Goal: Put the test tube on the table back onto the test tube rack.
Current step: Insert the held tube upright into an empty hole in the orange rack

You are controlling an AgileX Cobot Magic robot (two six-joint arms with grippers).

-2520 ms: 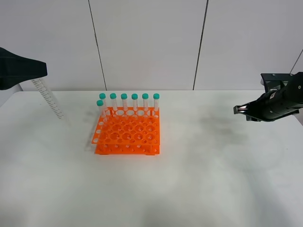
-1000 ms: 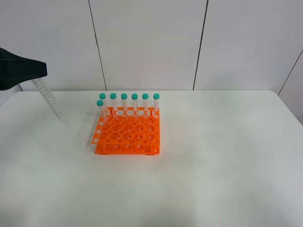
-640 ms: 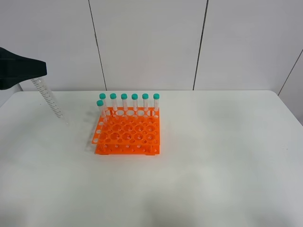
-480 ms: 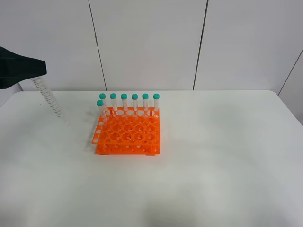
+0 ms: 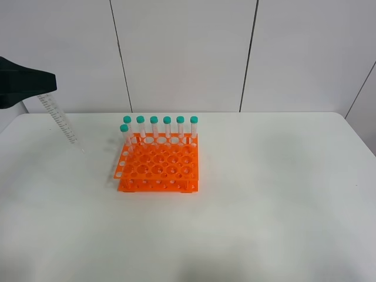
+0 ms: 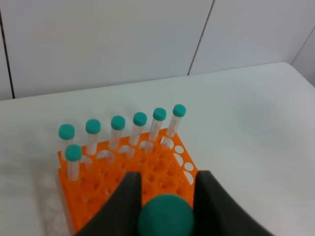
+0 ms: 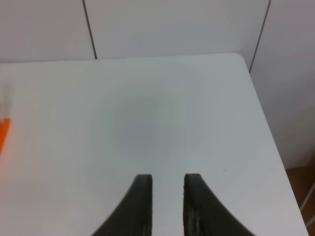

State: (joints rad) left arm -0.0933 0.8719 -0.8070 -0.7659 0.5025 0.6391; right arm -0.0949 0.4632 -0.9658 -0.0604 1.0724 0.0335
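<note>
My left gripper (image 5: 40, 89) hangs above the table's (image 5: 264, 194) far left and is shut on the test tube (image 5: 60, 121). The tube hangs tilted, tapered tip down, well above the tabletop and left of the test tube rack (image 5: 157, 167). In the left wrist view the tube's teal cap (image 6: 165, 217) sits between the fingers (image 6: 123, 206), with the orange rack (image 6: 123, 172) beyond. Several capped tubes (image 5: 160, 128) stand in the rack's back row, and one stands in front of them at the left. My right gripper (image 7: 167, 183) is shut and empty over bare table; it is outside the exterior view.
The rack's front rows of holes (image 5: 158, 173) hold no tubes. White wall panels stand behind the table. The table's right edge and corner (image 7: 246, 64) show in the right wrist view.
The right arm has withdrawn out of the exterior view. The left gripper has held the tube still, at about the same height as a second ago.
</note>
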